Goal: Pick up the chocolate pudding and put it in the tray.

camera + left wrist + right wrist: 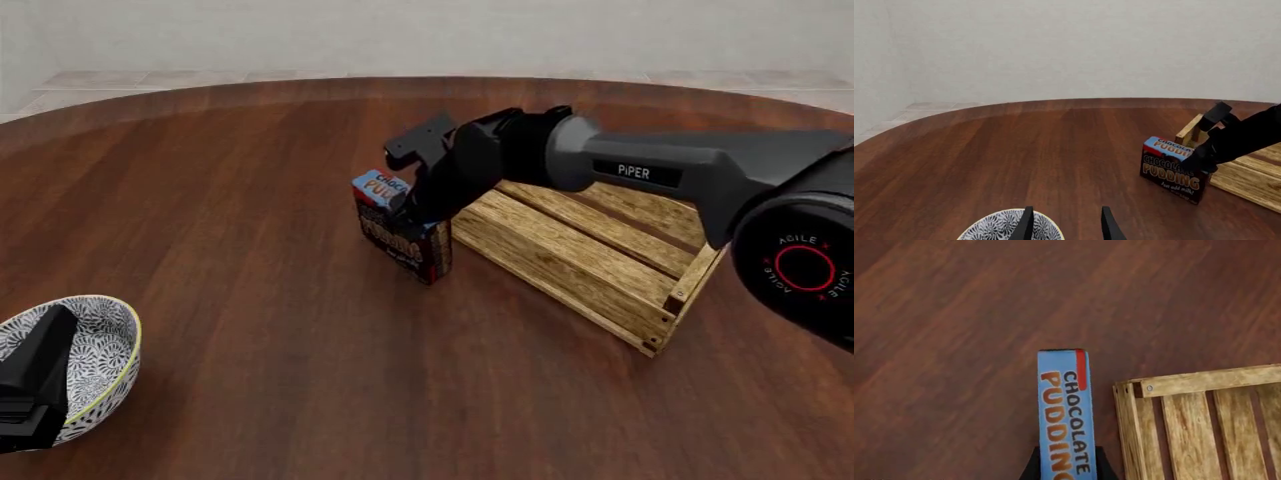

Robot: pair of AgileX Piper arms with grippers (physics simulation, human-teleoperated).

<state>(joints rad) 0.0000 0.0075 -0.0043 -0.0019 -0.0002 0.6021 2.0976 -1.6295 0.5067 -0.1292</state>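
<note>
The chocolate pudding (404,238) is a small box with a blue top and a dark front. It stands upright on the table, right beside the far left corner of the tray (561,272), a long light wooden crate. My right gripper (411,205) reaches over the crate and comes down on the box from above. In the right wrist view its fingers (1031,466) press on both sides of the blue top (1064,405). The box's base appears to rest on the table (1173,172). My left gripper (1066,227) is open and empty at the near left.
A white-and-grey patterned bowl (100,350) sits at the near left under my left gripper (38,385); it also shows in the left wrist view (997,227). The crate (1187,385) is empty. The right arm (641,165) lies across the crate.
</note>
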